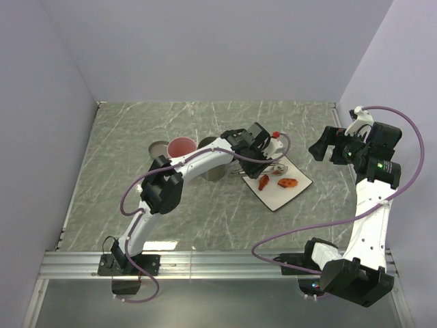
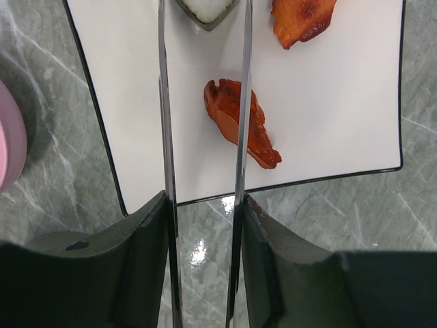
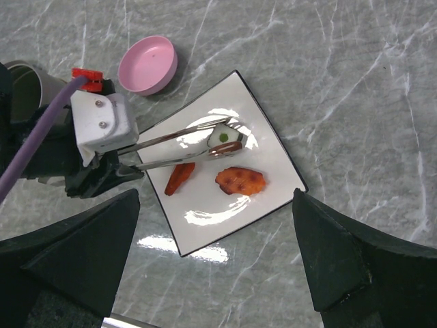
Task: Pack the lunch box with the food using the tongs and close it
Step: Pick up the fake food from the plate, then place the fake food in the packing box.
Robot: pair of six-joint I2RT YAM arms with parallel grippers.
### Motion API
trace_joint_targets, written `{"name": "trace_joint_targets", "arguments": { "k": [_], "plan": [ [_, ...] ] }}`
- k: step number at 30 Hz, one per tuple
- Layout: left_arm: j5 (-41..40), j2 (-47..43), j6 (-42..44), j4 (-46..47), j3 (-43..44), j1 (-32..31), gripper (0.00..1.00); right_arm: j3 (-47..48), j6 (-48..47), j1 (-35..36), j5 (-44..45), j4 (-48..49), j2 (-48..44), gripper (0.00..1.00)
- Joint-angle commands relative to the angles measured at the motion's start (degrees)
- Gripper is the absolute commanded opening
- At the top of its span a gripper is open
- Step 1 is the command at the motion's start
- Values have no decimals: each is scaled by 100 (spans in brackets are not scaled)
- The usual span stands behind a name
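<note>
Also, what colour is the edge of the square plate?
Black: a thin black line runs around the white plate. It shows best in the left wrist view.

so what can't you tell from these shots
- Left wrist view: tongs tips and sushi roll cut off by the top edge.
- Top view: grey container mostly hidden under the left arm.
- Right wrist view: grey cup cut off by left edge and cable.

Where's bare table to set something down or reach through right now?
Free: table between plate and the arm bases; marble right of the plate; far strip behind the pink bowl. Crowded: plate's left side, where the left gripper with tongs, pink bowl and grey containers bunch.
</note>
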Motion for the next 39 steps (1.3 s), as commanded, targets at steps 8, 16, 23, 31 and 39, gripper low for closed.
{"name": "trace_joint_targets", "arguments": {
  "k": [8, 16, 23, 31, 39],
  "plan": [
    [35, -1013, -81, -23, 388, 0, 25, 167, 47, -70, -138, 144, -58, 100],
    [-26, -1435, 42, -207, 503, 0, 22, 255, 29, -96, -182, 82, -31, 100],
    [-88, -2085, 209, -418, 380, 96, 22, 176, 56, -114, -226, 117, -84, 100],
    [158, -2990, 340, -743, -15, 649, 21, 229, 47, -131, -401, 47, 13, 100],
    [738, -4168, 463, -1174, -875, 1985, 21, 115, 12, -131, -507, 47, 92, 100]
  ]
}}
